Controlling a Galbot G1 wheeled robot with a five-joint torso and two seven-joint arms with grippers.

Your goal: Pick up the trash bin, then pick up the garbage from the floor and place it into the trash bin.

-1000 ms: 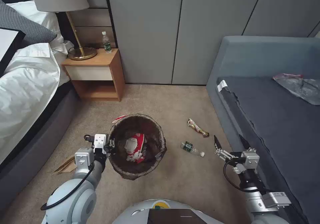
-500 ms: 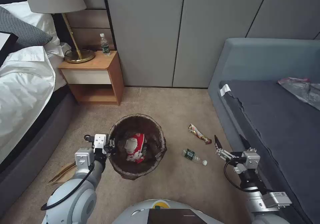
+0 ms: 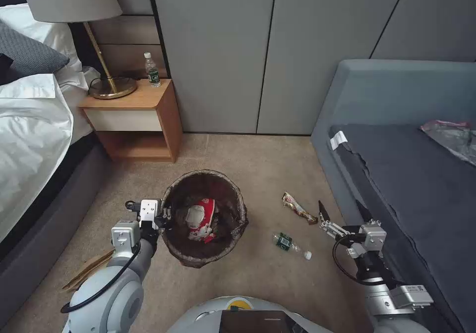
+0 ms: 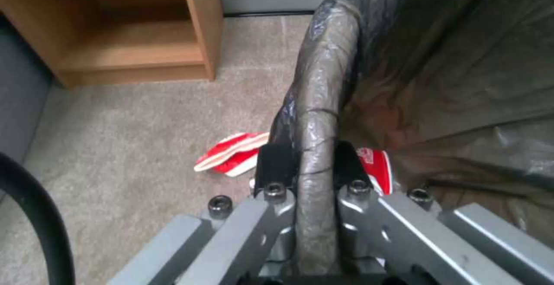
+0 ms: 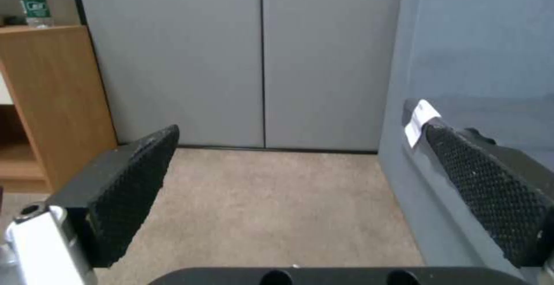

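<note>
Left gripper (image 4: pixel 306 163): I am clamping it on the trash bin (image 3: pixel 204 216), one finger outside the wall and one inside, pinching the bag-covered rim so the bin comes along with me.
Trash bin: it is sitting at my left front with its mouth facing up, so I am keeping a ready target for drops; a red-white carton (image 3: pixel 202 219) is lying inside it.
Right gripper (image 3: pixel 342 214): I am holding it spread wide and empty above the carpet (image 3: pixel 258 164) beside the grey sofa (image 3: pixel 396 174), free for the picking since my left is busy with the bin.
Garbage on the floor: the clear bottle (image 3: pixel 291 244) and a snack wrapper (image 3: pixel 299 208) are lying between the bin and my right gripper; tan cardboard (image 3: pixel 87 269) is lying beside my left arm, and another red-white piece (image 4: pixel 231 158) just outside the bin wall.
Progress: I am judging the bin pickup done and the collecting partway through.
</note>
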